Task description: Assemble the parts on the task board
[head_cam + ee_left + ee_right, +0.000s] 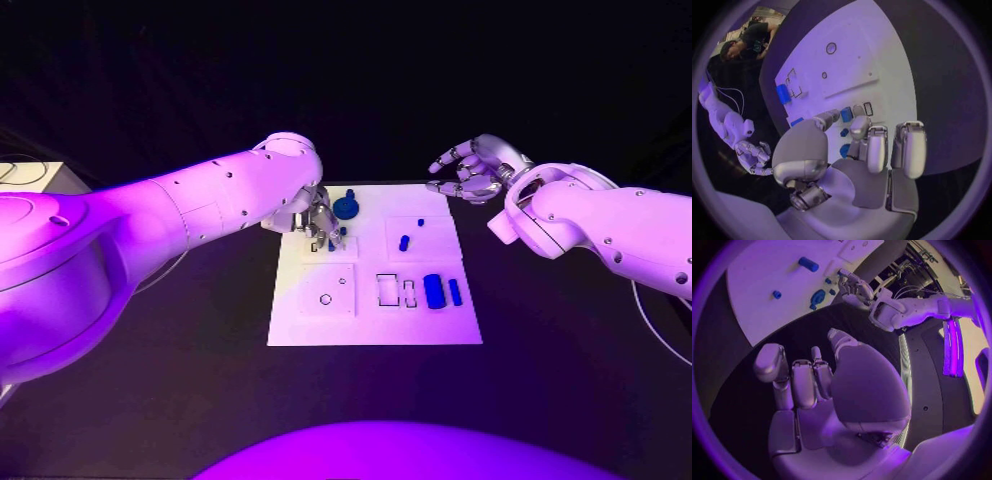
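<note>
White task board bears blue parts; left hand pinches one, right hand spread.

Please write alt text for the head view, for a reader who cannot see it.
The left hand reaches down onto the far left part of the white task board, among small blue parts. The right hand hangs open beyond the board's far right corner, holding nothing. More blue parts lie along the board's right side.

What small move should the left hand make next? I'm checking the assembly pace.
Probably have the left hand let go of the small blue part at its fingertips: it sits low over the task board by the round blue part, while the right hand hangs open off the board.
</note>
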Motion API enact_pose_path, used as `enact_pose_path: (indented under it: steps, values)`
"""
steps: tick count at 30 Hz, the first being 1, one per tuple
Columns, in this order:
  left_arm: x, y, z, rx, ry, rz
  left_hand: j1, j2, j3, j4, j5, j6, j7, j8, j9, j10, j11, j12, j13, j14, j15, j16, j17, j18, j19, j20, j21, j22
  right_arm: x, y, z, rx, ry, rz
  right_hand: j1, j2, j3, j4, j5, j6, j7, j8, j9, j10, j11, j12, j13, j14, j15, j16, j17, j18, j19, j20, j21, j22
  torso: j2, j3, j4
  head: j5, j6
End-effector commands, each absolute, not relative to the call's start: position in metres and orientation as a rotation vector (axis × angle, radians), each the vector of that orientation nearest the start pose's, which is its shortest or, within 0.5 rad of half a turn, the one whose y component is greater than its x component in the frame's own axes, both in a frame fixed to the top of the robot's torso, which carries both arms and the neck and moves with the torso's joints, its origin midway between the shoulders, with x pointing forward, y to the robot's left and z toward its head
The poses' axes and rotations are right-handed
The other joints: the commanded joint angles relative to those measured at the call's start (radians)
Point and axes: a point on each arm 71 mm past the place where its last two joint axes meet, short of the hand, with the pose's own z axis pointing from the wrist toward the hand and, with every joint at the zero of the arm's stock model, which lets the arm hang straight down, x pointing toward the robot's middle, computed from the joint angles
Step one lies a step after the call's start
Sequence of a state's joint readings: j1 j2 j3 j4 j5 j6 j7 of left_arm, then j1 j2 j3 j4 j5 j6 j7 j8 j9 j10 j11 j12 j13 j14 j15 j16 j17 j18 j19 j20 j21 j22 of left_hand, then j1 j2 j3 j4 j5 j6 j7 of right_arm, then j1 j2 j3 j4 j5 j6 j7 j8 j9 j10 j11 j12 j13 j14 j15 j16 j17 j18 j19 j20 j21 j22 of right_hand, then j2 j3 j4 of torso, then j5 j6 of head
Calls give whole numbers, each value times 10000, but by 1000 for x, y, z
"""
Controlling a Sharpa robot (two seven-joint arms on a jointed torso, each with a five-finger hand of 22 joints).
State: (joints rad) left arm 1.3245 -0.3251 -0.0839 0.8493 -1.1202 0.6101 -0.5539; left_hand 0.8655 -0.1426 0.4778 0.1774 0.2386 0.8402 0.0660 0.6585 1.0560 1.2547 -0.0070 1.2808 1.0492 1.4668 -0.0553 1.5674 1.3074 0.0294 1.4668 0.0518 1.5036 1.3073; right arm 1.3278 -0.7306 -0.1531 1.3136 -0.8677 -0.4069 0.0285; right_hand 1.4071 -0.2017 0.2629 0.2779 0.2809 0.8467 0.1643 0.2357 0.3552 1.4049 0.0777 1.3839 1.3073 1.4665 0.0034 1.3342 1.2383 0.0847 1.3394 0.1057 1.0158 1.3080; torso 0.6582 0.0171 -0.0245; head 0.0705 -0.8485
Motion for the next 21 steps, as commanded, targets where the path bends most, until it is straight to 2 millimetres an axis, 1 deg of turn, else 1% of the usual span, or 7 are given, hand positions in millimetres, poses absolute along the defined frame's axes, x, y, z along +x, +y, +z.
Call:
enact_pose_path:
  steps: [1, 2, 7, 11, 16, 18, 21]
  values:
    - [573, 142, -215, 724, 25746, -979, 183, -53, -363, 302, -553, 96, -22, -71, 55, 26, 23, 15, 18, 1040, -73, 33, 2634, -1, 313, -50, -58, 1516, 535, -213, -169, 3129, 16495, 8471, -99, -31, 64, -22, -9, -83, 7, 59, 9, -38, 5, -38, 739, 196, -27, -21, -5, 187, 51, 0, -28, 119, 8, -1, 0, 2, 9]
    - [572, 142, -214, 714, 25728, -1038, 223, -47, -418, 356, -632, 97, -23, -76, 63, 24, 21, 13, 14, 1040, -74, 33, 2634, -1, 314, -52, -59, 1517, 535, -213, -169, 3131, 16497, 8467, -99, -31, 64, -22, -9, -83, 7, 59, 9, -38, 5, -38, 739, 196, -27, -21, -5, 187, 51, 0, -28, 119, 5, -2, -2, -3, 25]
    - [571, 142, -208, 627, 25561, -1419, 245, -37, -437, 379, -654, 95, -24, -79, 67, 3, 21, -6, -18, 1040, -74, 33, 2634, 7, 294, -52, -79, 1487, 535, -214, -170, 3143, 16511, 8445, -99, -31, 64, -22, -9, -83, 7, 59, 9, -38, 5, -38, 739, 196, -27, -21, -5, 187, 51, 0, -28, 119, 1, -3, -9, -8, 32]
    - [571, 140, -199, 442, 25322, -1951, 343, -23, -516, 459, -680, 24, -8, -119, 77, -86, 34, -74, -125, 1040, -67, 33, 2634, 22, 258, -52, -118, 1432, 536, -215, -170, 3160, 16516, 8418, -99, -31, 64, -22, -9, -83, 7, 59, 9, -38, 5, -38, 739, 196, -27, -21, -5, 187, 51, 0, -28, 119, -3, -2, 0, -13, 61]
    - [572, 139, -186, 144, 25044, -2609, 682, 49, -674, 625, -649, -200, 75, -296, 43, -294, 106, -202, -320, 1040, -10, 33, 2634, 64, 143, -20, -239, 1266, 536, -216, -171, 3176, 16526, 8396, -99, -31, 64, -22, -9, -83, 7, 59, 9, -38, 5, -38, 739, 196, -27, -21, -5, 187, 51, 0, -28, 119, -12, 1, 11, -21, 101]
    - [572, 139, -180, -5, 24930, -2906, 973, 118, -769, 730, -623, -370, 164, -506, -69, -459, 185, -283, -462, 1028, 60, 11, 2605, 101, 41, 26, -346, 1125, 536, -217, -171, 3184, 16528, 8386, -99, -31, 64, -22, -9, -83, 7, 59, 9, -38, 5, -38, 739, 196, -27, -21, -5, 187, 51, 0, -28, 119, -7, 3, 12, -18, 113]
    - [574, 142, -170, -256, 24740, -3312, 1481, 262, -727, 704, -559, -469, 246, -686, -188, -749, 261, -461, -747, 920, 128, -196, 2349, 176, -158, 80, -558, 841, 536, -217, -171, 3196, 16528, 8371, -99, -31, 64, -22, -9, -83, 7, 59, 9, -38, 5, -38, 739, 196, -27, -21, -5, 187, 51, 0, -28, 119, -3, 3, 13, -9, 150]
